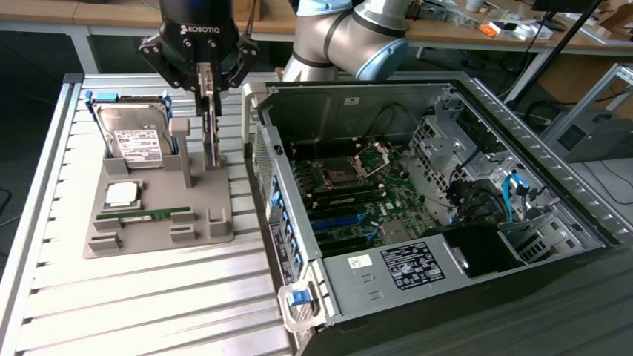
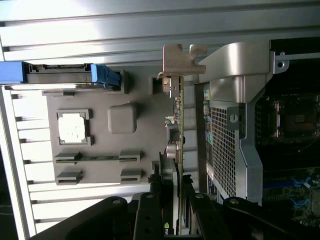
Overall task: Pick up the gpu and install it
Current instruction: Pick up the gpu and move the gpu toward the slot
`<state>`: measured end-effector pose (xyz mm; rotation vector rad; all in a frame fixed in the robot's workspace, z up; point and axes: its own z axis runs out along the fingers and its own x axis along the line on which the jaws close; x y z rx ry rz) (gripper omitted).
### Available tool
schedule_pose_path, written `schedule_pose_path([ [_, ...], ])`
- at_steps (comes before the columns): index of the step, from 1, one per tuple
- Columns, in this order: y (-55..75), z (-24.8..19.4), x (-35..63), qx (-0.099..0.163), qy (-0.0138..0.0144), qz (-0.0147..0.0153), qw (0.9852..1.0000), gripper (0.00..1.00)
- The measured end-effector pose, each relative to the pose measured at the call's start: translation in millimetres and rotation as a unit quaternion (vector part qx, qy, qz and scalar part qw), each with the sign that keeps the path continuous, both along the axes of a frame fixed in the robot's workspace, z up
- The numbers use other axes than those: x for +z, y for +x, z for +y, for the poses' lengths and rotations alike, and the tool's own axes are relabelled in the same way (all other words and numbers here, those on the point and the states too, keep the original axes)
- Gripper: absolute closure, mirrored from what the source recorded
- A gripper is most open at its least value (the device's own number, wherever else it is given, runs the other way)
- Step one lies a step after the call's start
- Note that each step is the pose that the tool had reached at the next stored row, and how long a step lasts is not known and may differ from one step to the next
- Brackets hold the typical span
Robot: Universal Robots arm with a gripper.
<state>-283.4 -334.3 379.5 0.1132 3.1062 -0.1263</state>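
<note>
At ten o'clock in the exterior view, over the grey holder tray (image 1: 158,230): gripper (image 1: 207,100), jaws pinching the gpu (image 1: 212,141) across its thin faces. The card hangs on edge with its silver bracket (image 2: 176,60) at the end farthest from the gripper, a hold that likely keeps it straight. Whether its lower end is free of the tray cannot be told. On the tray: hard drive (image 1: 133,137) at twelve o'clock, processor chip (image 1: 123,194) towards nine o'clock, RAM stick (image 1: 148,213) towards six o'clock, each in its own recess, presumably so each sits in a known spot. At three o'clock of the tray, on the same worktop (image 1: 129,304): computer case (image 1: 296,222), side open, motherboard (image 1: 356,185) exposed, presumably to take the card.
</note>
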Motion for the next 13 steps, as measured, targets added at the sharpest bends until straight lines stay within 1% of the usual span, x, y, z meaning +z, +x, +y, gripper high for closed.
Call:
schedule_pose_path([
  [13, 0.0, 0.0, 3.8, 0.000, 0.0000, 0.0000, 1.0000, 0.73],
])
